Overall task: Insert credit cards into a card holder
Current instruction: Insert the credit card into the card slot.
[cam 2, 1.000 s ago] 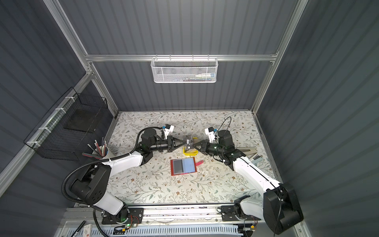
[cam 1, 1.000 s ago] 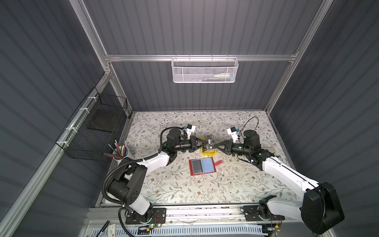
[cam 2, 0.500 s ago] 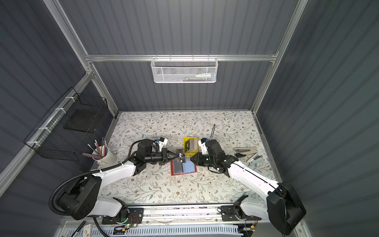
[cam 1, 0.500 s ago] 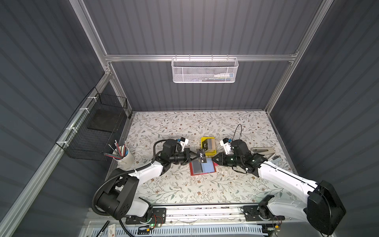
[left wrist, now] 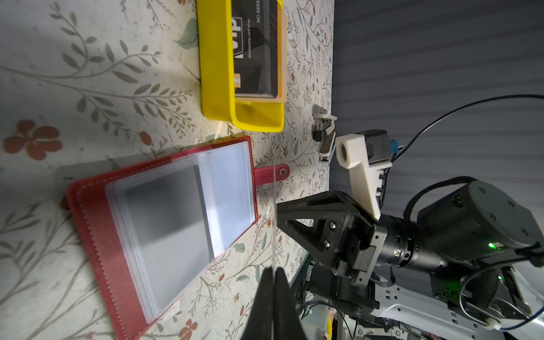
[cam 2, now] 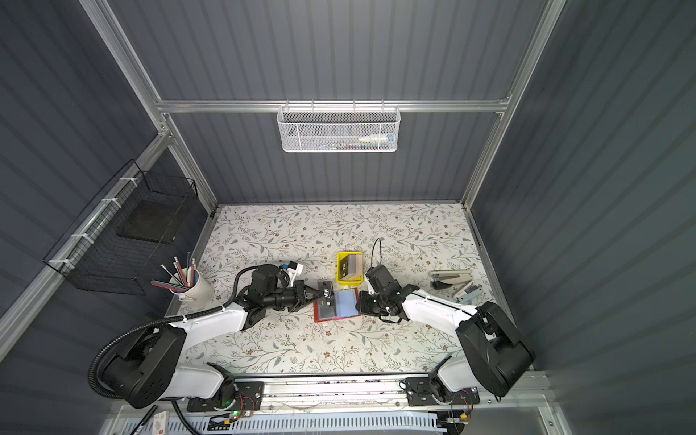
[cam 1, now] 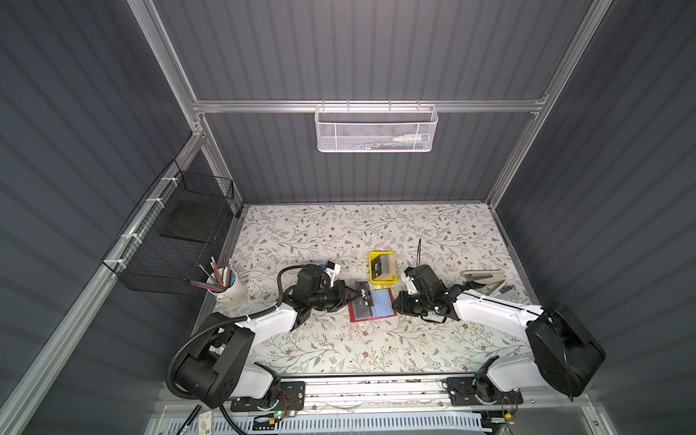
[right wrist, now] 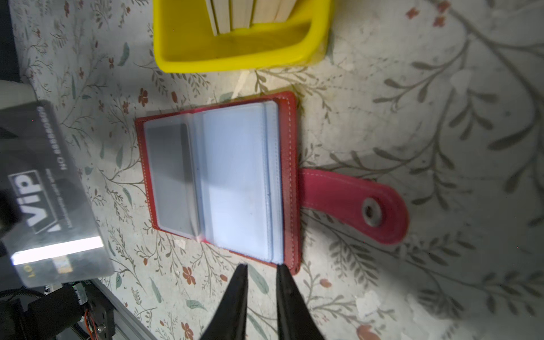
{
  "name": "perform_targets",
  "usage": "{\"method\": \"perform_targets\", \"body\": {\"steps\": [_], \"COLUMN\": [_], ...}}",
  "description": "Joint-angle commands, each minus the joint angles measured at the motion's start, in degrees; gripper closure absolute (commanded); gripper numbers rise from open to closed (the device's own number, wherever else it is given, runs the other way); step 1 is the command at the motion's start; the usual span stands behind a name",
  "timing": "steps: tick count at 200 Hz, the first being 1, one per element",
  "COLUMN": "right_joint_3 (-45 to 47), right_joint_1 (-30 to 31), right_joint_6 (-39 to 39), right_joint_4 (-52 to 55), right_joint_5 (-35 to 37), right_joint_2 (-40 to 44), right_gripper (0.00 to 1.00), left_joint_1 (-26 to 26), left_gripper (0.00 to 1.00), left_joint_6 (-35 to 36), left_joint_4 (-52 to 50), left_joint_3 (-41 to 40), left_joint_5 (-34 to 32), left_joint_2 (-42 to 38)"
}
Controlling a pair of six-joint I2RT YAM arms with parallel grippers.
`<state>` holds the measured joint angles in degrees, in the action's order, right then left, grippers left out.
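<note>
The red card holder (cam 1: 381, 304) (cam 2: 343, 304) lies open on the table, its bluish sleeves facing up (right wrist: 235, 176) (left wrist: 176, 220). My left gripper (cam 1: 352, 297) (left wrist: 273, 268) is shut on a black "Vip" credit card (cam 1: 364, 298) (cam 2: 327, 297) (right wrist: 50, 191), held above the holder's left page. In the left wrist view that card shows only as a thin edge (left wrist: 274, 220). My right gripper (cam 1: 397, 303) (right wrist: 260, 266) stands slightly open with nothing between its fingers, its tips at the edge of the holder's right page. More credit cards (left wrist: 256, 53) stand in a yellow tray (cam 1: 373, 269).
The holder's snap strap (right wrist: 353, 203) sticks out flat toward the right arm. A cup of pens (cam 1: 228, 288) is at the table's left edge. A stapler and small items (cam 1: 486, 278) lie at the right. A black wire basket (cam 1: 177, 241) hangs on the left wall.
Both arms have come from above the yellow tray down toward the front, to the card holder. The left one carried the card along; the right one lowered to the holder's right edge.
</note>
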<state>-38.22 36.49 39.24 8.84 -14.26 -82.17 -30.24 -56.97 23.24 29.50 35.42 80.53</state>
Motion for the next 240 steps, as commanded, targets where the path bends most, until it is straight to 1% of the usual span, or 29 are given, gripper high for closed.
{"method": "perform_targets", "body": {"steps": [1,57,133,240], "right_joint_3": [-0.97,-1.49,-1.77,-1.69], "right_joint_1": [0.2,0.34,0.61,1.19], "right_joint_6": [-1.08,-1.62,-2.04,-1.8], "right_joint_4": [1.18,1.16,1.44,1.26], "right_joint_5": [1.18,1.78,2.81,3.4], "right_joint_2": [-1.4,-4.05,-6.22,-7.05], "right_gripper": [0.79,0.8,0.87,0.87], "left_joint_1": [-0.75,-1.39,-2.37,-4.2], "left_gripper": [1.0,1.0,1.0,1.0], "left_joint_6": [-0.03,0.66,0.6,0.98], "left_joint_4": [1.65,2.37,3.44,3.39], "left_joint_3": [-0.32,-0.11,0.82,2.0], "left_joint_5": [-1.55,-2.1,-2.34,-4.25], "left_joint_2": [1.59,4.55,8.39,11.28]}}
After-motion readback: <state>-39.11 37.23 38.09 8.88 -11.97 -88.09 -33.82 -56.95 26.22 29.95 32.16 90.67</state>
